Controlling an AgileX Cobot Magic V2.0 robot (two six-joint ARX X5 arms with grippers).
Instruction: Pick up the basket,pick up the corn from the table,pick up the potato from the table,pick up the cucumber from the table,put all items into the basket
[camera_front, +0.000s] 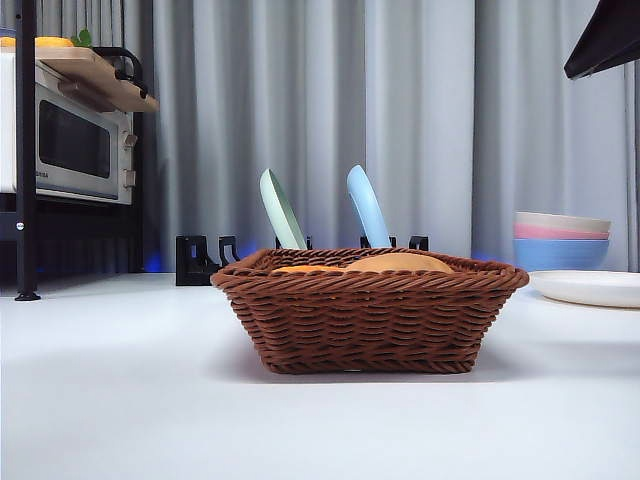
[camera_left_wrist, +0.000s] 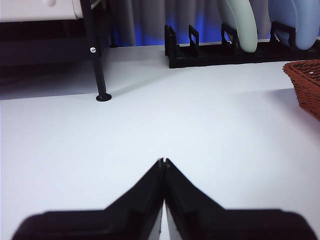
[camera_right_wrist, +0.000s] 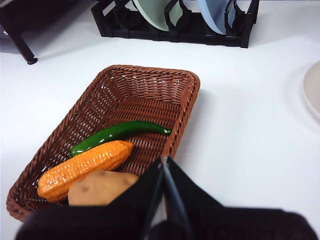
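Observation:
The brown wicker basket (camera_front: 368, 320) stands in the middle of the table. In the right wrist view the basket (camera_right_wrist: 150, 87) holds the green cucumber (camera_right_wrist: 120, 133), the bumpy orange corn (camera_right_wrist: 82, 167) and the tan potato (camera_right_wrist: 100, 187), lying side by side. In the front view only the corn's top (camera_front: 305, 269) and the potato's top (camera_front: 400, 263) show over the rim. My right gripper (camera_right_wrist: 164, 162) is shut and empty, raised off to the right of the basket; it shows as a black tip (camera_front: 605, 40) at the top right. My left gripper (camera_left_wrist: 163, 162) is shut and empty, low over bare table, with the basket's edge (camera_left_wrist: 306, 82) off to its side.
A black dish rack (camera_front: 200, 262) with a green plate (camera_front: 282, 210) and a blue plate (camera_front: 368, 207) stands behind the basket. Stacked bowls (camera_front: 561, 240) and a white plate (camera_front: 590, 288) sit at the right. A microwave (camera_front: 70, 145) on a black stand is at the left.

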